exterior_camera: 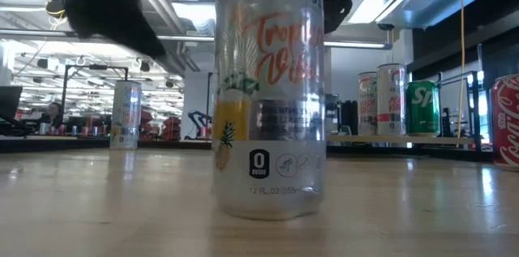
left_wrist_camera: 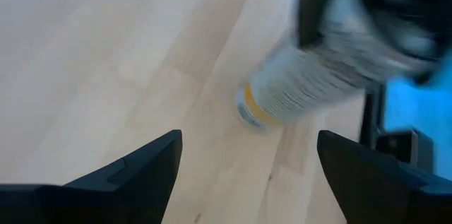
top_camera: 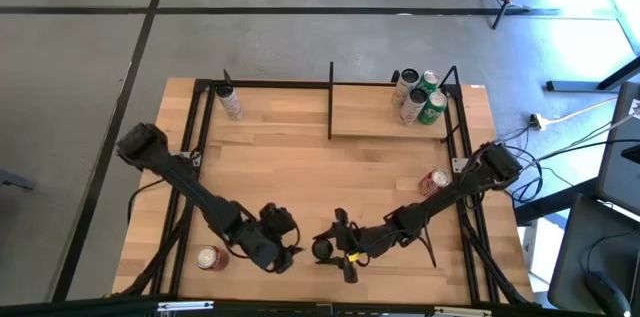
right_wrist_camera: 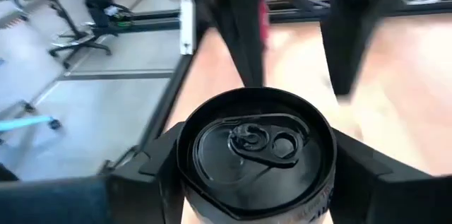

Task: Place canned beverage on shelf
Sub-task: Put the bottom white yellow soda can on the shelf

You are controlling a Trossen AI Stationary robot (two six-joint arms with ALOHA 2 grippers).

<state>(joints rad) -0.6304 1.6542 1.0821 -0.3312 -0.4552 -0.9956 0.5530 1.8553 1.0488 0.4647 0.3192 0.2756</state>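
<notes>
The right end effector point(right_wrist_camera: 254, 164) grips a Celsius can point(exterior_camera: 269, 87) upright near the bench's point(top_camera: 300, 187) front edge, its top cropped in the low view. The left end effector point(left_wrist_camera: 247, 174) hangs open alongside. The shelf point(top_camera: 390, 122) sits at the back-right corner, holding partly overlapping cans point(top_camera: 420, 97).

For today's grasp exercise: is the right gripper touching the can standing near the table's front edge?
Touching. In the right wrist view, the right gripper has both fingers pressed against the sides of the can, no gap visible.
</notes>
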